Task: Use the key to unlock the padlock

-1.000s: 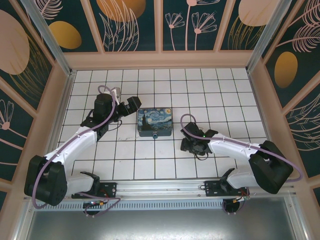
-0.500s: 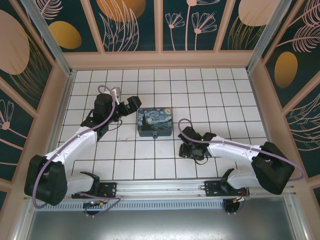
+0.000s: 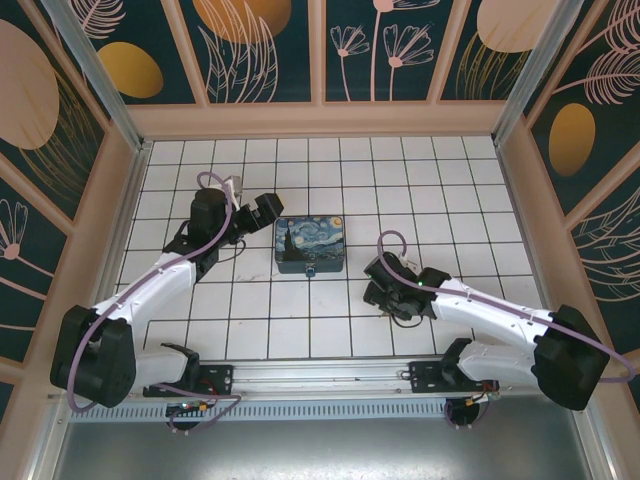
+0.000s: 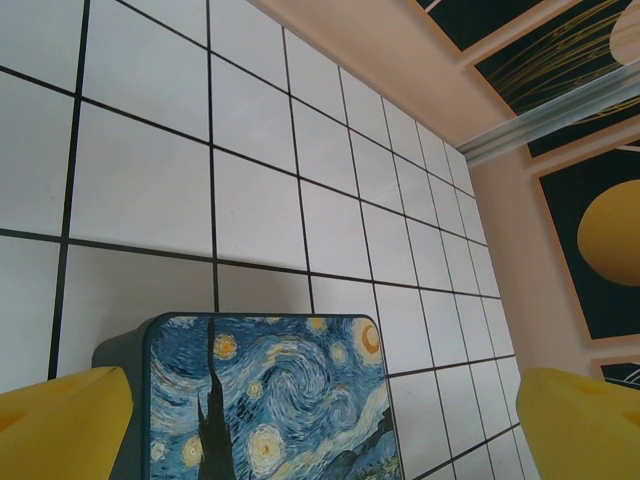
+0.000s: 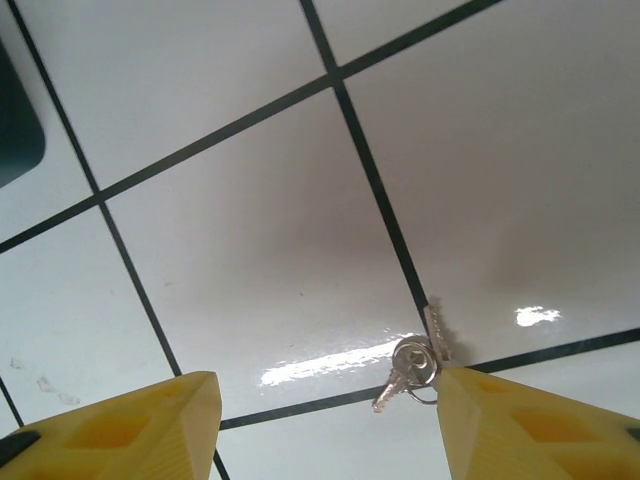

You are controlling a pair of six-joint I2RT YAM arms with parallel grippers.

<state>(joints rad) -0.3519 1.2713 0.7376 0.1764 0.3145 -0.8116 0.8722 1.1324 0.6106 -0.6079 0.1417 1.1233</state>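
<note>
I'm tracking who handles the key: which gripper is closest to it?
The right gripper: the key lies on the tile between its open fingers. The left gripper faces the painted box instead.

Box: near half cut off by the left wrist view's lower edge. Padlock: a speck at the box's near side from above, shackle too small to tell. Key: clear in the right wrist view, ring and blade visible.
</note>
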